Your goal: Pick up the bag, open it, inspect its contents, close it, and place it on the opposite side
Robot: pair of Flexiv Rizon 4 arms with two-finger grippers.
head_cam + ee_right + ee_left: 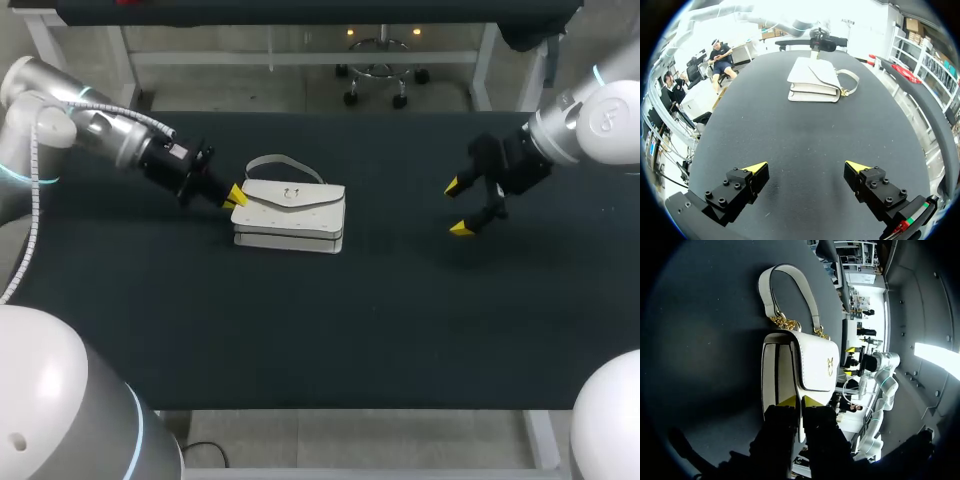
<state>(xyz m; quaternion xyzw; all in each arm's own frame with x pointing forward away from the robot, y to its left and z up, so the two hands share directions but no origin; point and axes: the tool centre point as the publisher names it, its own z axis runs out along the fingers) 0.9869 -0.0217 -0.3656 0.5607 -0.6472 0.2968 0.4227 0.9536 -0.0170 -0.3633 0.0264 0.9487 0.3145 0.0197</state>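
Surroundings first: matte black cloth-covered worktop (330,320) under everything, w/ both my arms coming in over it from their own sides. Right claw (457,207) hangs above the worktop's right half, well apart from the bag, a stretch of dark cloth between them. In the right wrist view that claw (806,166) is spread wide, nothing btw its yellow tips, and the bag sits far ahead of it.

The white flap-front handbag (290,215) lies left of ctr on the worktop, flat on its back, flap side up. Left claw (236,197) is at the handbag's left end, touching it. In the left wrist view the left claw (799,401) has its fingers nearly together, pinching the end edge of the front panel just below the flap: one yellow tip on top of that panel, the other on the side panel under it, a thin white edge running btw them.

Looks of the handbag (810,365): smooth white material, envelope-style flap w/ a small gold clasp (829,361) near its point, and dark-lined gusset layers on the side. The short white curved handle (790,290) joins the body via gold chain links (785,322) and lies flat on the cloth on the far side. From the right wrist view the handbag (812,82) shows its stacked body layers under the flap.
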